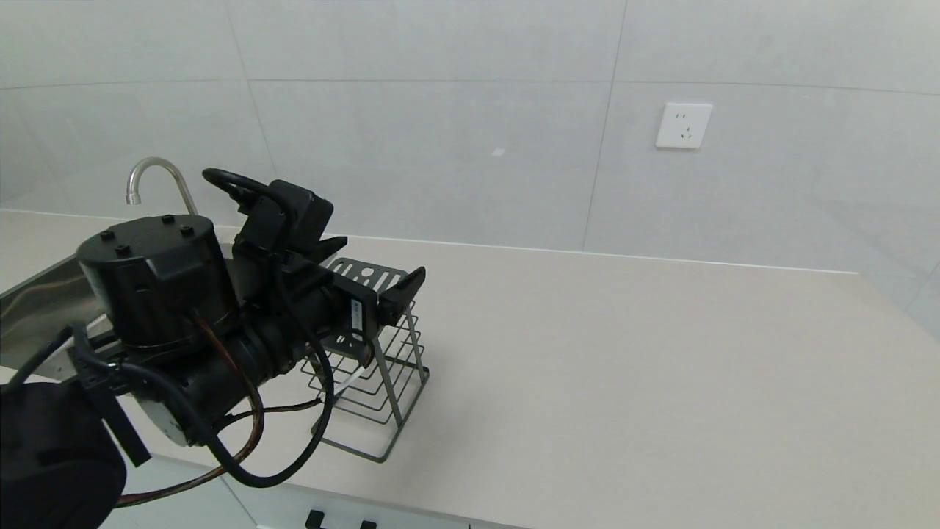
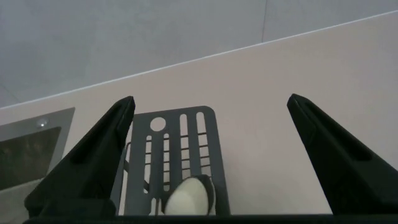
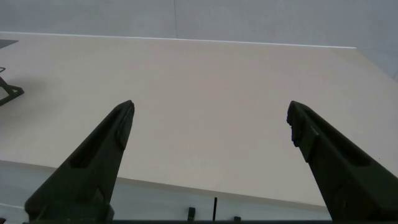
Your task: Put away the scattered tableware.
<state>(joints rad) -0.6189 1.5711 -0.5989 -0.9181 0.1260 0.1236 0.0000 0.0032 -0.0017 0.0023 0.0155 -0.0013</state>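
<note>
Your left gripper (image 1: 367, 270) hangs, jaws apart, just above the wire rack (image 1: 389, 400) on the counter's (image 1: 624, 353) left, where a white spoon (image 2: 189, 198) sits, while your right gripper (image 3: 209, 109) is spread wide in front of the counter.

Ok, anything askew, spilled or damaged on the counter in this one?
Nothing stands out. The wire cutlery rack stands upright on the counter, what looks like a pale spoon sits in its slotted top, and the left gripper hangs above it, jaws open. No spill or damage shows.

The left claw (image 1: 384, 255) is spread wide on its outstretched arm; the right claw (image 3: 209, 109) gapes equally wide.
</note>
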